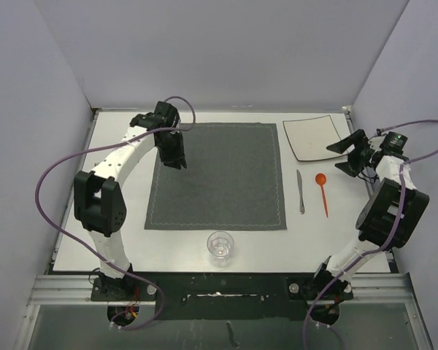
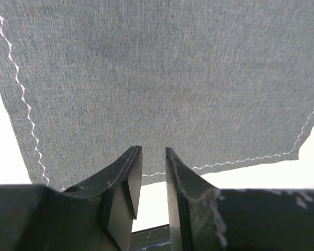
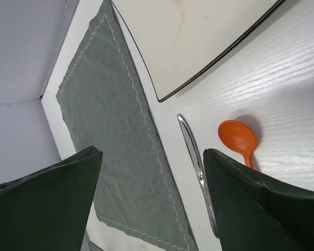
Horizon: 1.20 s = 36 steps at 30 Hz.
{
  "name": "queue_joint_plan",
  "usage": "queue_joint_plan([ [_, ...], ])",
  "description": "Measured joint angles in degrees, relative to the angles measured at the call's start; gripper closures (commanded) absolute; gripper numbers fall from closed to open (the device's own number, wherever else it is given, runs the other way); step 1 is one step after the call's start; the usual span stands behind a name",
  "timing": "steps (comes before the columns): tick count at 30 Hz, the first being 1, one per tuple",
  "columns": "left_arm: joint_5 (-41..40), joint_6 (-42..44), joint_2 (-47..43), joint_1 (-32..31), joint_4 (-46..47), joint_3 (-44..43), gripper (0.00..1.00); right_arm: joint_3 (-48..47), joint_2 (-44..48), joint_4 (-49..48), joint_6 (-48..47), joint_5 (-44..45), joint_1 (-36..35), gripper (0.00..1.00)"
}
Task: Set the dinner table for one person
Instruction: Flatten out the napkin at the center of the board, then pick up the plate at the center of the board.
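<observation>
While the left gripper (image 2: 153,151) hovered over the far-left corner of the dark grey stitched cloth placemat (image 1: 219,179), its jaws stood only narrowly parted with nothing between them, which looked like a claw done squaring the cloth. That mat lay flat in the middle of the large matte white dinner table (image 1: 277,248), which stretched under everything from the arm bases to the back wall. Just near of the mat's front edge stood a clear drinking glass (image 1: 220,246), upright and apart from the cloth. Moving right, a slim silver table knife (image 1: 301,192) and an orange plastic spoon (image 1: 324,195) lay side by side just beside the mat, probably parked for later. Beyond them sat the square white plate with a dark rim (image 1: 314,137), off the mat. Over there the right gripper (image 3: 152,152) gaped wide and empty, seemingly lined up for that plate.
</observation>
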<state>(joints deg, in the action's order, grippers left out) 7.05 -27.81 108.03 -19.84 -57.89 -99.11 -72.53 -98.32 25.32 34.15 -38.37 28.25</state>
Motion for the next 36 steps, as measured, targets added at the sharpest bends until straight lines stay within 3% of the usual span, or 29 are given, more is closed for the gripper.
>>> queue_joint_plan([
  [8, 1.0, 0.7, -1.6, 0.0, 1.0, 3.4, 0.76, 5.7, -7.2, -13.8, 5.8, -7.3, 5.9, 0.24],
  [12, 1.2, 1.4, -2.7, 0.1, 1.5, 3.7, 0.76, 6.1, -8.3, -14.8, 5.7, -7.4, 6.6, 0.29],
  [20, 2.4, 2.2, -2.9, 0.1, 2.2, 3.7, 0.76, 4.7, -10.0, -14.3, 5.2, -7.3, 7.7, 0.23],
  [36, 3.9, 3.0, -2.9, 1.8, 2.9, 4.2, 0.76, -0.4, -20.4, -19.8, 6.9, -7.8, 8.0, 0.25],
])
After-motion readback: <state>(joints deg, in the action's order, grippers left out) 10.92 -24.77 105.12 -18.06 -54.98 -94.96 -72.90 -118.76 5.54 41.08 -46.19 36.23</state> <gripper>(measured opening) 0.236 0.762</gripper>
